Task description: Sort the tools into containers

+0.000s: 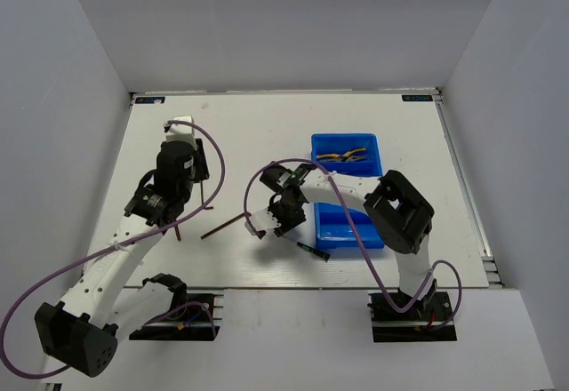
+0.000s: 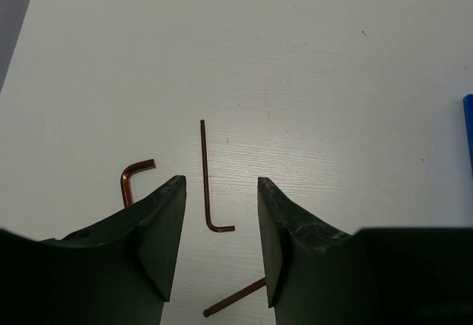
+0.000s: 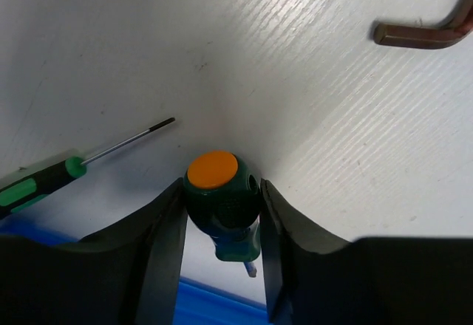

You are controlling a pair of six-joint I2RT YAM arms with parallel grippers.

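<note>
My right gripper (image 1: 269, 222) (image 3: 222, 186) is shut on a stubby green-handled screwdriver (image 3: 219, 201) with an orange cap, held just above the table, left of the blue tray (image 1: 372, 142). Yellow-handled pliers (image 1: 342, 155) lie in the tray's far compartment. A thin dark screwdriver (image 1: 311, 249) (image 3: 52, 176) lies by the tray's near left corner. My left gripper (image 1: 205, 165) (image 2: 219, 181) is open above the table, with a thin L-shaped hex key (image 2: 206, 185) well below its fingers, untouched. A second hex key (image 2: 131, 179) lies left of it and a third (image 2: 235, 298) nearer.
The tray's near compartment (image 1: 342, 231) is partly hidden under my right arm. A hex key (image 3: 425, 33) lies on the table beyond my right gripper. The tray's edge (image 2: 468, 129) shows at the right of the left wrist view. Grey walls enclose the table.
</note>
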